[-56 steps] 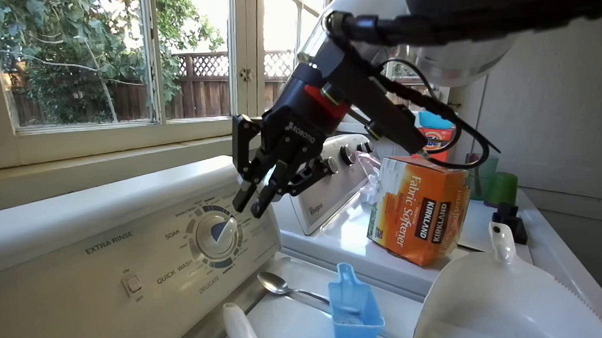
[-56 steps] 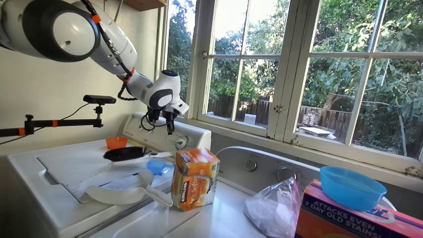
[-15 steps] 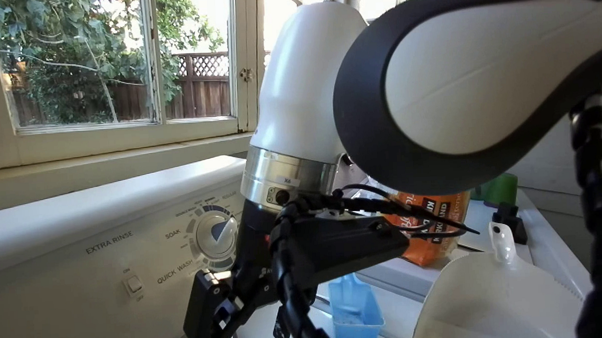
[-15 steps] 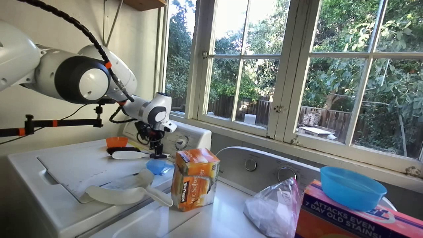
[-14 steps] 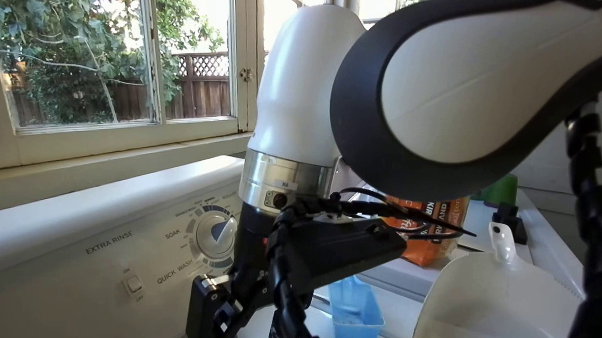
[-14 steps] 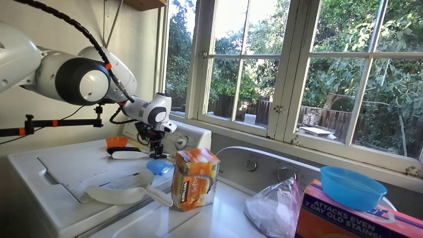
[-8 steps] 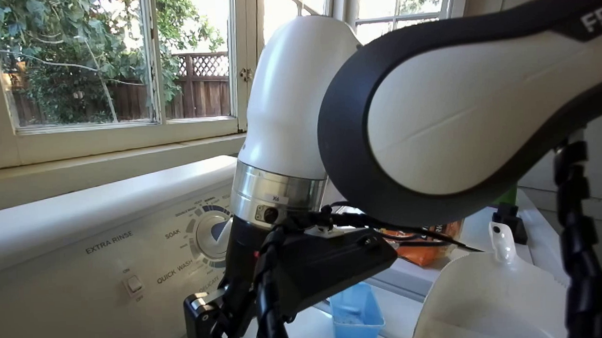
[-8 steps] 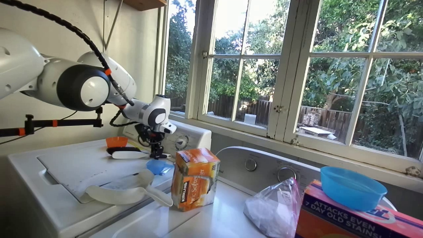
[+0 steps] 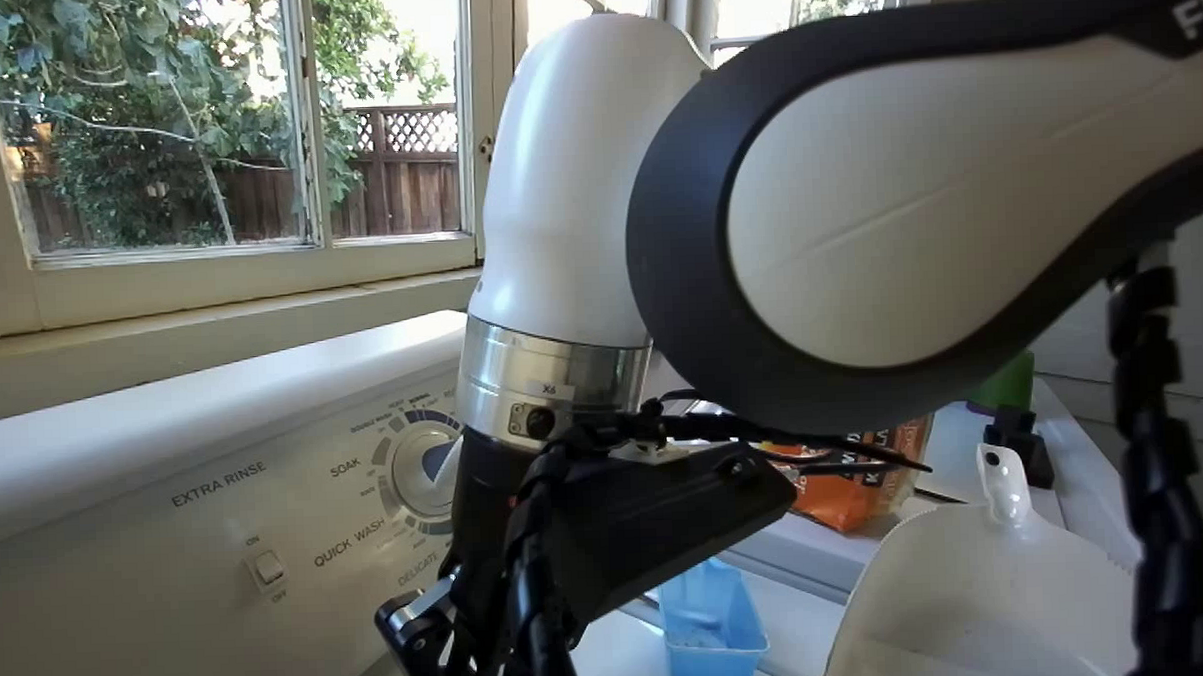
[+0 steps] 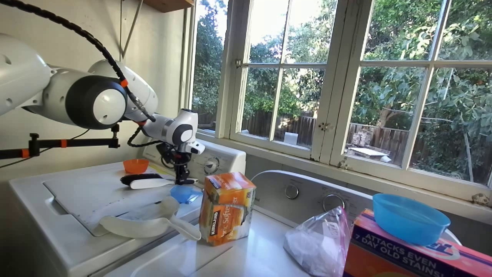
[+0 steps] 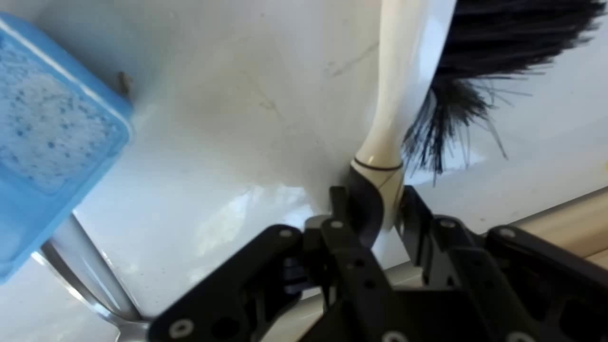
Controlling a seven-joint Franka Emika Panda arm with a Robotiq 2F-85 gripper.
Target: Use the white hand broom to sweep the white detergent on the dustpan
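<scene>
The white hand broom with black bristles lies on the washer lid in an exterior view (image 10: 148,183). In the wrist view its white neck (image 11: 396,85) runs upward, bristles to the right. My gripper (image 11: 375,202) is closing on the broom's handle, one finger at each side. The gripper also shows in an exterior view (image 10: 183,180); its fingertips are cut off in the opposite exterior view. The white dustpan (image 10: 134,227) lies nearer the lid's front corner and also shows in an exterior view (image 9: 981,595). Small specks (image 10: 109,203) lie on the lid by the dustpan; whether they are detergent is unclear.
A blue scoop (image 11: 52,128) with white, blue-flecked powder sits beside the broom, with a spoon (image 11: 90,275) near it. An orange bowl (image 10: 135,166) stands behind the broom. A fabric softener box (image 10: 226,209) stands by the dustpan handle. The control panel (image 9: 219,551) rises behind.
The arm came down from above onto the broom handle, and the broom turned to show its white back. In the last half second the fingers were closing and the broom shifted slightly.
</scene>
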